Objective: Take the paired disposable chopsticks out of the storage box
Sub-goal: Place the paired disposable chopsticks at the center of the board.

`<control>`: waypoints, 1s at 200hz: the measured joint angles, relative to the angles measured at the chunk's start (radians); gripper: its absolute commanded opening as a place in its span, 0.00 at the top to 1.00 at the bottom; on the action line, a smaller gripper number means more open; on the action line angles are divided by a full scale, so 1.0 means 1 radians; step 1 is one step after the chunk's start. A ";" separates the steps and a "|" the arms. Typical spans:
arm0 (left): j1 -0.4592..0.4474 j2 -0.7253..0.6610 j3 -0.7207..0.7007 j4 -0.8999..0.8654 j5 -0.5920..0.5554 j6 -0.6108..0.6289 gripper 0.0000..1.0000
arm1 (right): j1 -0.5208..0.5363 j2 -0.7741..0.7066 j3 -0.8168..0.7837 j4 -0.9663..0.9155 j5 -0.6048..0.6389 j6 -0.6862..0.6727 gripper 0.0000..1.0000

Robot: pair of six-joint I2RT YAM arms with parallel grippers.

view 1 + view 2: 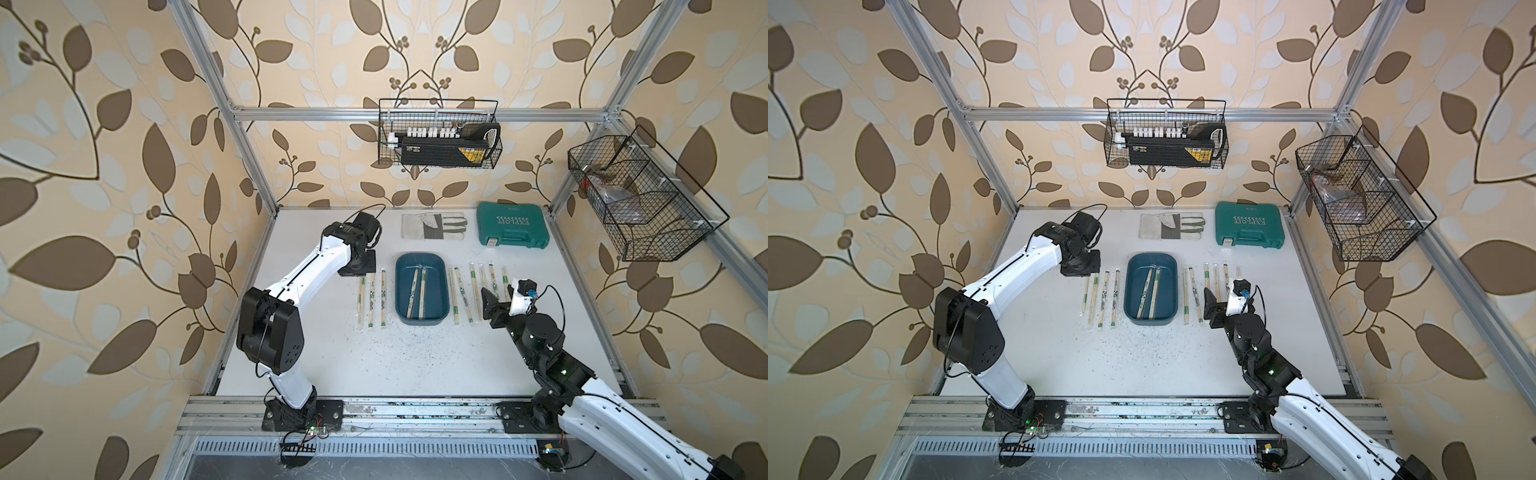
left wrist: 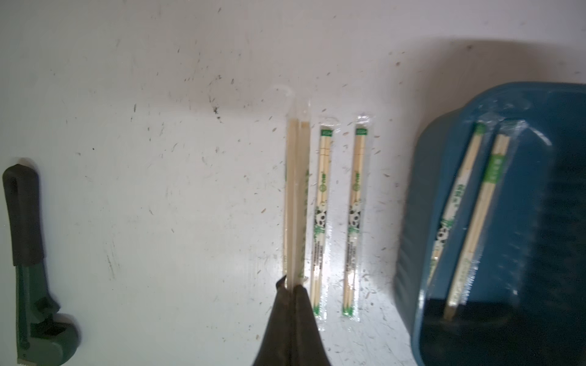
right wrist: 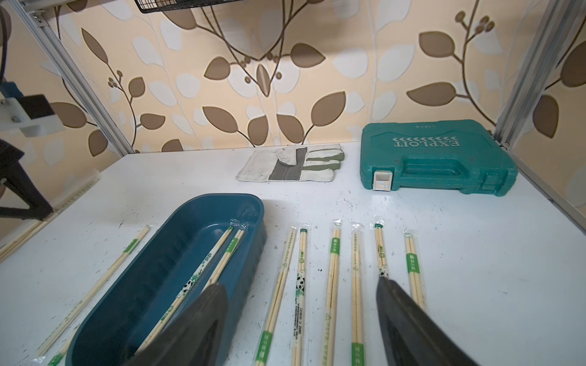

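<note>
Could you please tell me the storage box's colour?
The storage box is dark teal-blue, clearest in the right wrist view.

The storage box stands open above; chopsticks apparently crowd both flanks.

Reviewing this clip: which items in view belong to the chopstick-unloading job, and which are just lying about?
Job: storage box; two chopstick pairs inside it; held pair clamped in the left gripper; sleeved pairs lying on the table.
Lying about: work glove; green tool case; wrench; wire baskets.
</note>
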 measured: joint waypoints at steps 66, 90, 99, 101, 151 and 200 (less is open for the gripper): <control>0.040 0.031 -0.235 0.208 -0.024 0.097 1.00 | 0.000 0.008 0.000 0.000 0.000 0.000 0.23; 0.063 0.065 -0.245 0.240 -0.035 0.101 1.00 | 0.000 0.008 0.000 0.000 0.000 0.000 0.23; 0.069 0.075 -0.245 0.250 -0.037 0.101 1.00 | 0.000 0.008 0.000 0.000 0.000 0.000 0.23; 0.070 0.077 -0.245 0.252 -0.038 0.100 1.00 | 0.000 0.008 0.000 0.000 0.000 0.000 0.23; 0.079 0.122 -0.257 0.303 -0.034 0.098 1.00 | 0.000 0.010 0.000 0.000 0.000 0.000 0.23; 0.079 0.144 -0.259 0.325 -0.029 0.096 1.00 | 0.000 0.015 0.000 0.000 0.000 0.000 0.23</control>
